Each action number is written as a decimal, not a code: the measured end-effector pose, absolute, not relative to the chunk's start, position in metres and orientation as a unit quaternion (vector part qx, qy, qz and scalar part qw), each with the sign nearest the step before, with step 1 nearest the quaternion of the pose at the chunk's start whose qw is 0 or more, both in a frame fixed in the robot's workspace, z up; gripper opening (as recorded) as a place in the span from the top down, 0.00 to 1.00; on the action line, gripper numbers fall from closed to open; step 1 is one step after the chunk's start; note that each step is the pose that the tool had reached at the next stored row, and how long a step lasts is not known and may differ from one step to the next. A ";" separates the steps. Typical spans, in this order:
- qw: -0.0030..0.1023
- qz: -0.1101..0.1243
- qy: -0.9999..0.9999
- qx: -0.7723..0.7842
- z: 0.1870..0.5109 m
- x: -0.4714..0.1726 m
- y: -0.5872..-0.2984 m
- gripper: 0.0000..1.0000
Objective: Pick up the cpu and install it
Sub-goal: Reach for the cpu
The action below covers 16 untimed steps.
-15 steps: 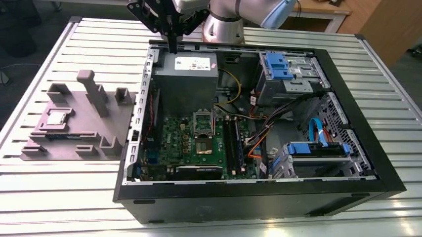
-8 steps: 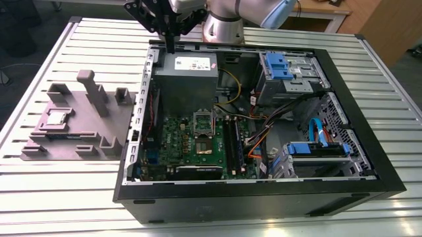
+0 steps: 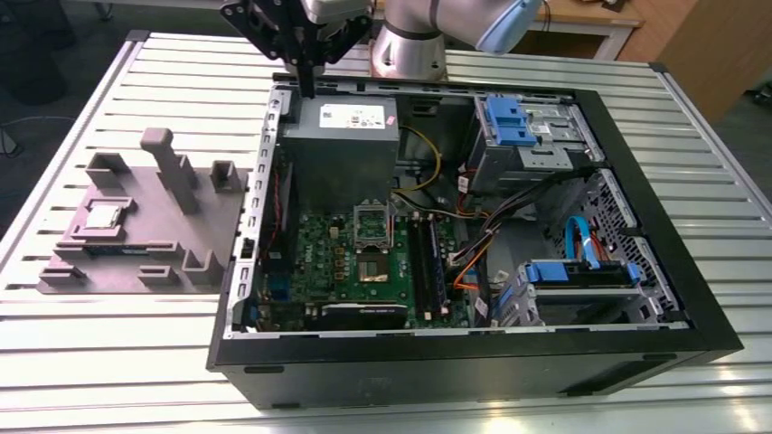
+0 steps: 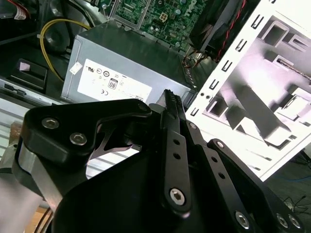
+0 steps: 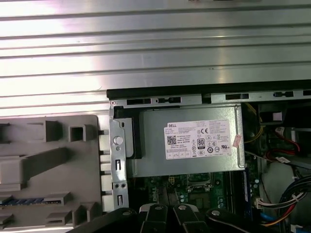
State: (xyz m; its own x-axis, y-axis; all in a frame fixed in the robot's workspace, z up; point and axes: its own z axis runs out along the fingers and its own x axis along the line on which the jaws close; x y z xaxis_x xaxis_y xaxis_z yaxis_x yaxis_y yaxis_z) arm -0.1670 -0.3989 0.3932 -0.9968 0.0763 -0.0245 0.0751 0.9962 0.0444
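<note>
Slatted metal surface, exterior view: an open computer case sits at centre, and a grey moulded fixture lies just beside it at the case's 9 o'clock. The cpu lies flat, shiny face up, in a recess of that fixture, outside the case and well apart from the green motherboard.

My tool hangs above the far wall of the case, over the edge of the grey power supply box. In the second wrist view I read the tool as narrow, its ribbed fingers brought together with nothing between them.

Key relation: from the tool, the cpu lies between 7 and 8 o'clock in the exterior view, across the case wall and at a lower level. The open socket on the motherboard lies near 6 o'clock from the tool, so chip and socket sit on opposite sides of that wall. The chip looks square, so I judge that no long axis governs the approach.
</note>
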 end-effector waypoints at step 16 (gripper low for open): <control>0.013 0.022 0.999 0.038 0.393 -0.174 -0.399 0.90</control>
State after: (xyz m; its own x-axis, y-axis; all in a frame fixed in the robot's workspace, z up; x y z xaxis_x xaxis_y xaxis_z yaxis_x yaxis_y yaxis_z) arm -0.1744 -0.3989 0.3931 -0.9968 0.0762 -0.0244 0.0751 0.9962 0.0443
